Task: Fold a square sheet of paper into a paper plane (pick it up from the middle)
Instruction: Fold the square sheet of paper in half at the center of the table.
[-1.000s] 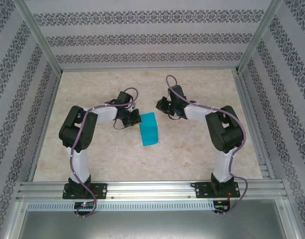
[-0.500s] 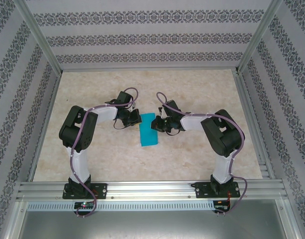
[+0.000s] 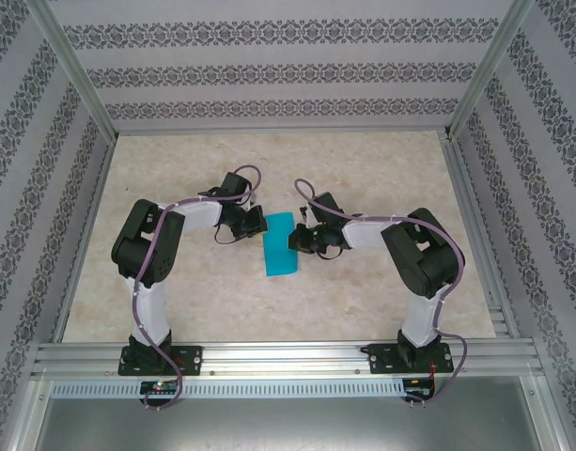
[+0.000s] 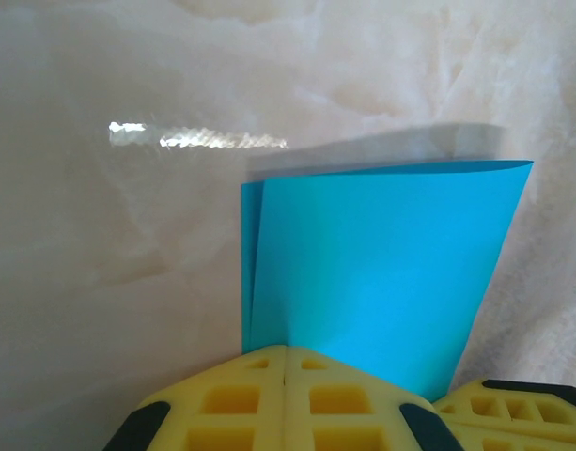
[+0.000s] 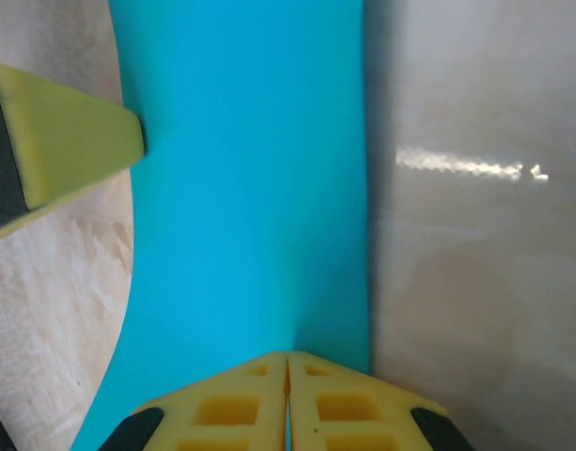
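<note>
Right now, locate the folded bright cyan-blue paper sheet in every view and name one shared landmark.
Top external: folded bright cyan-blue paper sheet, mid-frame.
Left wrist: sheet, centre-right, running to the bottom edge.
Right wrist: sheet, a tall band left of centre.
Shared landmark: pale marbled tabletop.

A beige, marble-patterned tabletop (image 3: 363, 169) lies inside a booth, its surface glossy enough to catch a bright streak of light (image 4: 198, 139) close up. Walls papered in white with grey floral bands stand along the table's far edge (image 3: 288, 70), left edge (image 3: 34, 188) and right edge (image 3: 541, 188). Bare aluminium posts rise slantwise from the far left corner (image 3: 76, 66) and the far right corner (image 3: 490, 66). Along the near edge runs a slotted aluminium rail (image 3: 288, 357), with a white perforated strip (image 3: 288, 387) just beneath it and a dull grey metal sheet (image 3: 288, 423) below that.
</note>
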### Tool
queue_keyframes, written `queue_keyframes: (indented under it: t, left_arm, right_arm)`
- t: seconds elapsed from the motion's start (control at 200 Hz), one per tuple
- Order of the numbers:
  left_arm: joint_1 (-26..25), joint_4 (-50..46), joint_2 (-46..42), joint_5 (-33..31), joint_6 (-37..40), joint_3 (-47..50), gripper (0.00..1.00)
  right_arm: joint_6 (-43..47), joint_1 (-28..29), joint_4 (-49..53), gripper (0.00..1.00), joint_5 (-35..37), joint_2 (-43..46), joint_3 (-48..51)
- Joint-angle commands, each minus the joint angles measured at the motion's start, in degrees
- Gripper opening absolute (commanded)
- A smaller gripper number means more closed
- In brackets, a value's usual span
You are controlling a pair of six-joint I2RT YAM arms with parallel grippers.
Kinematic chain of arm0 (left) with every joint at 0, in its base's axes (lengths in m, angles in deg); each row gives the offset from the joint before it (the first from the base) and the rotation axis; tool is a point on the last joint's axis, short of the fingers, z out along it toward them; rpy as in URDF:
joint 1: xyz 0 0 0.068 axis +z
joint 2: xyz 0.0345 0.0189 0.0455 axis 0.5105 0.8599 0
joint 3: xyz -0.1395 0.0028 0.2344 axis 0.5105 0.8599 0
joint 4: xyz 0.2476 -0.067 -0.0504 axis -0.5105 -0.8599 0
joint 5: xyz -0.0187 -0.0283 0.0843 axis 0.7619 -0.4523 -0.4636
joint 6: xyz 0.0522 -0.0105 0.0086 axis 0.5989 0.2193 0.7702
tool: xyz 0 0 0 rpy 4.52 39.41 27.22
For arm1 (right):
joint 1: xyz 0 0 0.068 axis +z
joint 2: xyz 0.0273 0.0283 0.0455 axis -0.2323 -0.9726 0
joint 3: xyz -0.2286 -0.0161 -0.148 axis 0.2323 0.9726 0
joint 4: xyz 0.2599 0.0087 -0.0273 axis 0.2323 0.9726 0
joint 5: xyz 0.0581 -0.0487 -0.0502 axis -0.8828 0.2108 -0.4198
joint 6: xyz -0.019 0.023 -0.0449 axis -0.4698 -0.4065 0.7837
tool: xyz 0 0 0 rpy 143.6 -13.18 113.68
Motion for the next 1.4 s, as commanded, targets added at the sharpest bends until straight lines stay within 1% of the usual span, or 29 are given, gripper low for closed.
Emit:
queue_keyframes:
  t: [0.0,0.155,0.22,0.45,0.844,1.014,1.279,1.394]
  left_arm:
    - [-1.45,-6.22,7.57,-9.45,-0.75,4.48,0.00]
    - [-1.41,-6.10,7.51,-9.45,-0.82,4.70,0.00]
    - [-1.42,-6.02,7.43,-9.39,-0.93,4.72,0.00]
    - [-1.59,-6.04,7.34,-9.37,-0.98,4.78,0.00]
    - [-1.88,-5.69,7.25,-9.40,-1.47,5.12,0.00]
    - [-1.87,-5.60,7.25,-9.53,-1.64,5.29,0.00]
    - [-1.90,-5.43,7.25,-9.74,-1.56,5.57,0.00]
    - [-1.89,-5.27,7.34,-9.73,-1.55,5.55,0.00]
  right_arm:
    - [3.41,0.37,4.14,0.09,0.88,1.81,1.35]
    - [2.01,0.83,3.99,0.12,-2.37,3.84,-1.31]
    - [0.97,1.58,3.48,0.13,-2.43,4.52,-1.33]
    - [-0.39,3.34,2.63,0.13,-2.80,5.25,2.68]
    - [-0.54,3.54,2.37,0.16,-3.88,5.97,6.80]
    - [0.85,3.45,5.23,0.16,-2.59,6.18,7.73]
    - [5.96,3.46,12.52,0.15,-3.65,8.65,10.40]
    - [7.17,3.03,14.20,0.15,-3.08,10.30,9.66]
